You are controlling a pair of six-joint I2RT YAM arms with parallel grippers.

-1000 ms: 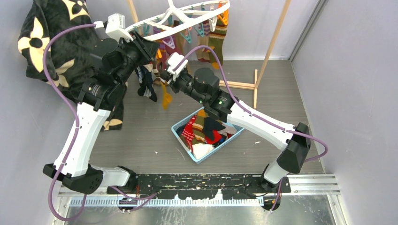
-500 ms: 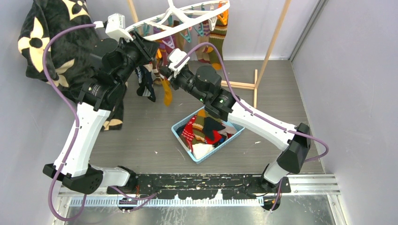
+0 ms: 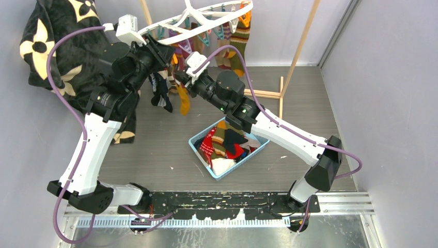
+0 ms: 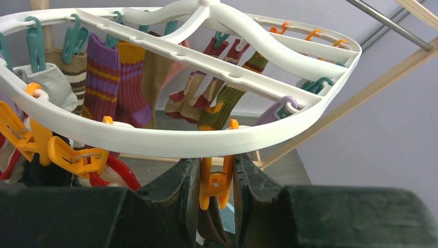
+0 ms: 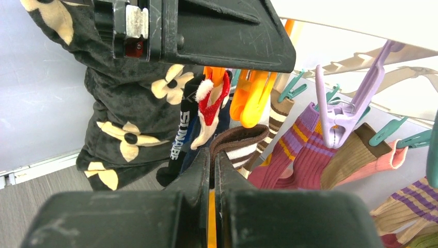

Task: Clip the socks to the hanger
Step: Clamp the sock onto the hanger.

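Note:
The white oval hanger [image 3: 206, 15] hangs at the back, with several socks clipped on it. My left gripper [image 3: 164, 51] reaches up under its ring [image 4: 170, 139] and is shut on a hanging orange clip [image 4: 217, 183]. My right gripper [image 3: 180, 82] is just below and right of it, shut on the brown-and-white striped cuff of a mustard sock [image 5: 243, 139]. The sock's body dangles under it [image 3: 183, 103]. In the right wrist view the cuff sits just under the orange clip [image 5: 248, 98], with my gripper [image 5: 213, 160] below.
A light blue basket [image 3: 243, 161] with several loose socks sits on the floor below the right arm. A black blanket with cream flowers [image 3: 51, 41] hangs at the back left. Wooden rack poles [image 3: 299, 51] stand behind. A wall runs along the right.
My right gripper has moved up slightly with the mustard sock. The left arm has stayed still.

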